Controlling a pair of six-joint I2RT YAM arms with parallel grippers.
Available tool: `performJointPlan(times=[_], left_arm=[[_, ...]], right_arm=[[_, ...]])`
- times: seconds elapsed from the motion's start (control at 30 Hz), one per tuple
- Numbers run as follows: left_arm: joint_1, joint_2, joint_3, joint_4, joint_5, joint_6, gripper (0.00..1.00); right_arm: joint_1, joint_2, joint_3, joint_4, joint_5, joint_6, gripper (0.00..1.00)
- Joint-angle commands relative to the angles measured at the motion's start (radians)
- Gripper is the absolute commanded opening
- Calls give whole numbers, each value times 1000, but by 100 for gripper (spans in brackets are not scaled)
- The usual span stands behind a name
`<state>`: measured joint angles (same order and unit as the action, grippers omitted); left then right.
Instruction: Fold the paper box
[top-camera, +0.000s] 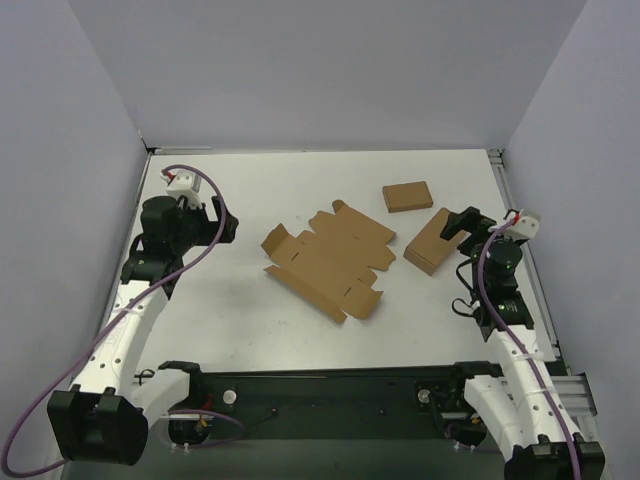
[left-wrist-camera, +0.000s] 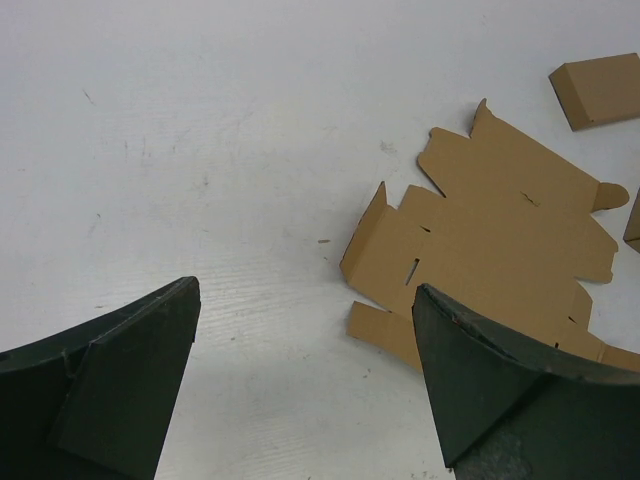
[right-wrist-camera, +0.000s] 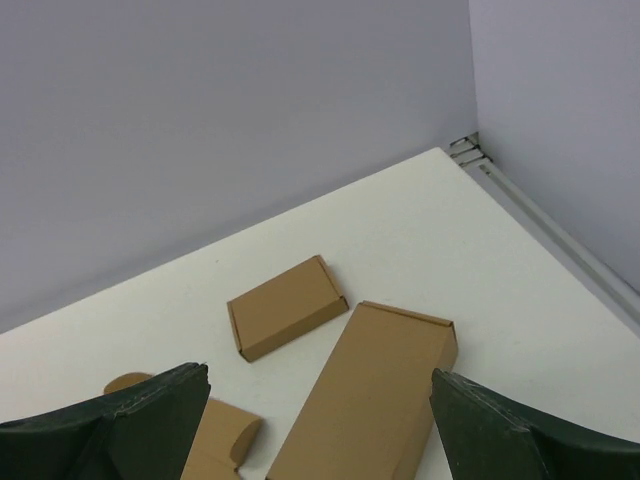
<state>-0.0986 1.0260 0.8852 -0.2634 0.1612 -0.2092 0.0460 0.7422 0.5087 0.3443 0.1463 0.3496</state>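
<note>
1. Two arms are in your view, one at each side of the white table (top-camera: 230, 320), and neither holds anything.
2. Your left gripper (top-camera: 220, 222) is on the left of the table with its jaws spread wide. In the left wrist view the left gripper (left-wrist-camera: 305, 290) has bare table and a corner of the paper box between its dark fingers (left-wrist-camera: 130, 370).
3. Your right gripper (top-camera: 458, 225) is on the right side, also spread wide. The right wrist view shows the right gripper (right-wrist-camera: 320, 375) with nothing clasped.
4. The paper box (top-camera: 330, 262) is a flat die-cut sheet of brown cardboard. It lies unfolded near the middle of the table, set on a diagonal between the two arms, with its flaps and tabs spread out.
5. From the left wrist you see the paper box (left-wrist-camera: 500, 230) ahead and to the right. It is clear of the left fingers, whose right tip hides the sheet's near edge.
6. A long brown box (top-camera: 432, 240) lies just right of the sheet, and the right gripper is at its right end. They do not touch. The long brown box (right-wrist-camera: 365, 400) runs between the right fingers in the wrist view.
7. A small brown box (top-camera: 407, 196) lies farther back, apart from the long one. The small brown box (right-wrist-camera: 287, 305) is closed and flat.
</note>
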Motion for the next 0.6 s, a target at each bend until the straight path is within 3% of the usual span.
performJointPlan(times=[0.0, 0.1, 0.33, 0.47, 0.57], left_arm=[[0, 6, 55, -14, -19, -44, 97], [0, -3, 54, -17, -3, -47, 97], [13, -12, 34, -10, 24, -68, 97], [20, -32, 43, -33, -75, -53, 97], [23, -69, 34, -30, -123, -33, 97]], right_arm=[[-5, 17, 46, -103, -151, 51, 100], [41, 109, 155, -227, -223, 2, 93], [552, 345, 392, -545, 57, -133, 91], [892, 549, 508, -629, 182, -133, 89], [1058, 742, 622, -698, 281, -133, 84]])
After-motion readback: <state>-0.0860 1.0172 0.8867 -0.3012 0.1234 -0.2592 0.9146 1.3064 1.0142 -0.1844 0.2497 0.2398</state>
